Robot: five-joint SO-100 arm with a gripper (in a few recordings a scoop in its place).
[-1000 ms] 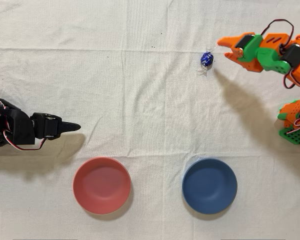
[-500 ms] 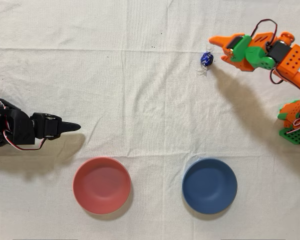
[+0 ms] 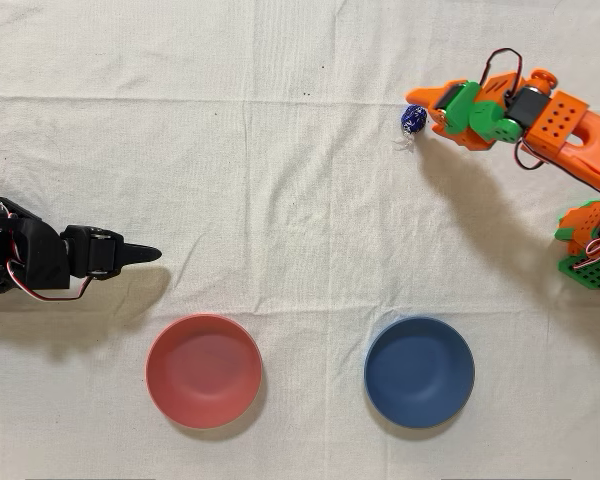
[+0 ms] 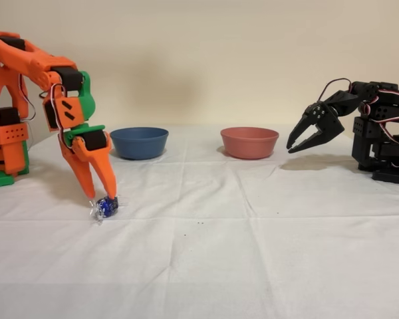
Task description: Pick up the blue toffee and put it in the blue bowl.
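Observation:
The blue toffee (image 3: 412,119) (image 4: 107,207) lies on the white cloth, shiny dark blue with clear twisted ends. My orange gripper (image 3: 423,112) (image 4: 101,197) is tilted down over it and open. Its fingertips (image 4: 112,193) stand low on either side of the candy, close to the cloth. From these frames I cannot tell whether a finger touches the wrapper. The blue bowl (image 3: 419,372) (image 4: 139,143) stands empty, at the bottom right in the overhead view and behind the gripper in the fixed view.
A pink-red bowl (image 3: 203,370) (image 4: 249,142) stands empty beside the blue one. The idle black arm (image 3: 50,260) (image 4: 359,129) rests at the left edge in the overhead view. The orange arm's base (image 3: 588,245) sits at the right edge.
The orange gripper has moved left toward the toffee and come down until its fingertips reach it. The toffee and both bowls have stayed in place.

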